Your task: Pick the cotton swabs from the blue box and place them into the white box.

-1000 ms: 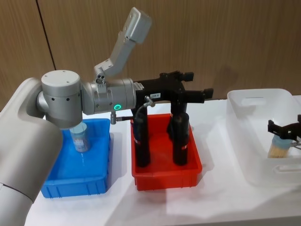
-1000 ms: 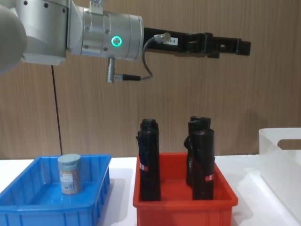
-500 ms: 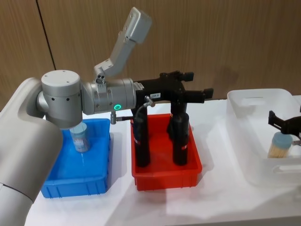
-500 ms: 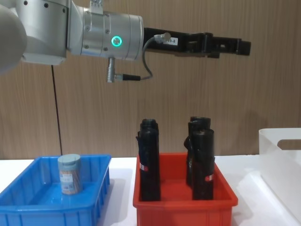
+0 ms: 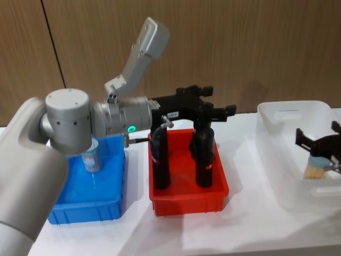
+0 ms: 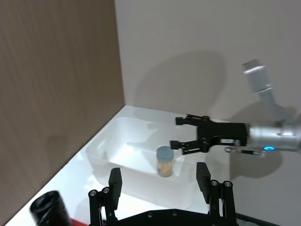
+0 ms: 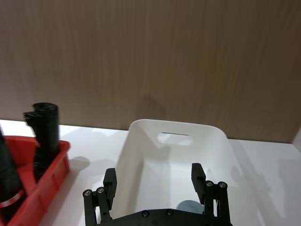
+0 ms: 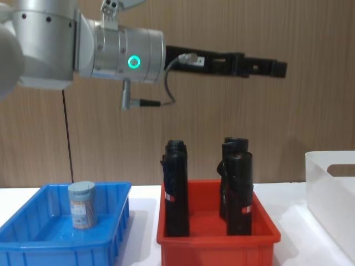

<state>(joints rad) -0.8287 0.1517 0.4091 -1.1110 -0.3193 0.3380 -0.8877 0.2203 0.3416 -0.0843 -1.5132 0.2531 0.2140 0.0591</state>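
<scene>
One jar of cotton swabs [image 5: 91, 159] stands upright in the blue box [image 5: 85, 200] at the left, also seen in the chest view as cotton swabs [image 8: 82, 205] in the blue box [image 8: 33, 244]. Another jar of cotton swabs [image 5: 318, 166] stands inside the white box [image 5: 277, 160] at the right. My right gripper [image 5: 318, 137] hangs open just above that jar, not touching it; its fingers [image 7: 198, 174] are spread over the white box [image 7: 141, 155]. My left gripper [image 5: 218, 100] is open and empty, held high over the red bin, well away from the blue box.
A red bin [image 5: 186, 200] sits between the two boxes and holds several tall black cylinders [image 5: 204, 157]. My left arm [image 8: 122, 47] stretches across above them. A wooden wall stands close behind the white table [image 5: 240, 229], which has free room in front.
My right gripper has risen a little over the jar in the white box. My left arm has sunk a little and drawn slightly leftward.
</scene>
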